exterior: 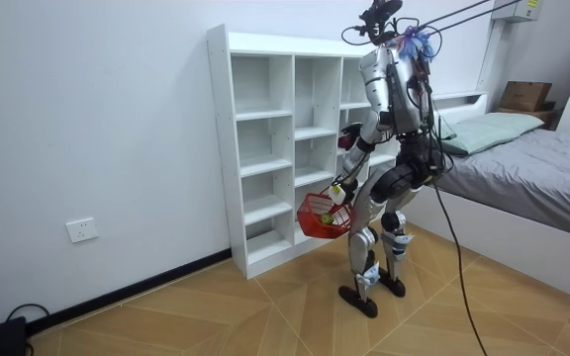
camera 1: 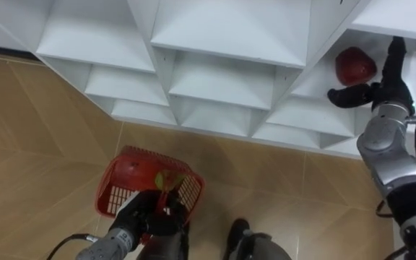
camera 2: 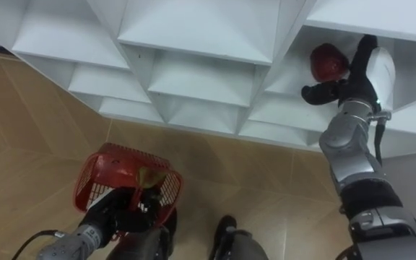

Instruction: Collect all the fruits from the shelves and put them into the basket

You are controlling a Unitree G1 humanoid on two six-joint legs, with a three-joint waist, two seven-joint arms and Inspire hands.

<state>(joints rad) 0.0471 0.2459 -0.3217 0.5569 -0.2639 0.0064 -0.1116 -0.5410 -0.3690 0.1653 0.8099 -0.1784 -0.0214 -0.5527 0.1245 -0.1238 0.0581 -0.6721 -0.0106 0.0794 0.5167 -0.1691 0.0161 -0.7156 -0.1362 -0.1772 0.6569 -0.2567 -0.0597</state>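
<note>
A red apple [camera 1: 354, 65] lies in a compartment of the white closet [camera 1: 222, 36] at my upper right. My right hand [camera 1: 390, 78] is inside that compartment, open. Its fingers stand straight along the apple's right side and the thumb reaches out below the fruit. My left hand [camera 1: 146, 213] is low at my left, shut on the handle of a red mesh basket [camera 1: 104, 193]. The basket holds yellow-green fruit [camera 1: 169, 179]. In the room view I stand close to the closet [exterior: 265, 119], basket [exterior: 317, 218] at knee height.
The closet's other compartments [camera 1: 215, 79] in view hold nothing. Wooden floor [camera 1: 42, 144] lies below and to my left. A bed [exterior: 532, 163] stands behind me at the room view's right, with a cardboard box [exterior: 525, 95] beyond it.
</note>
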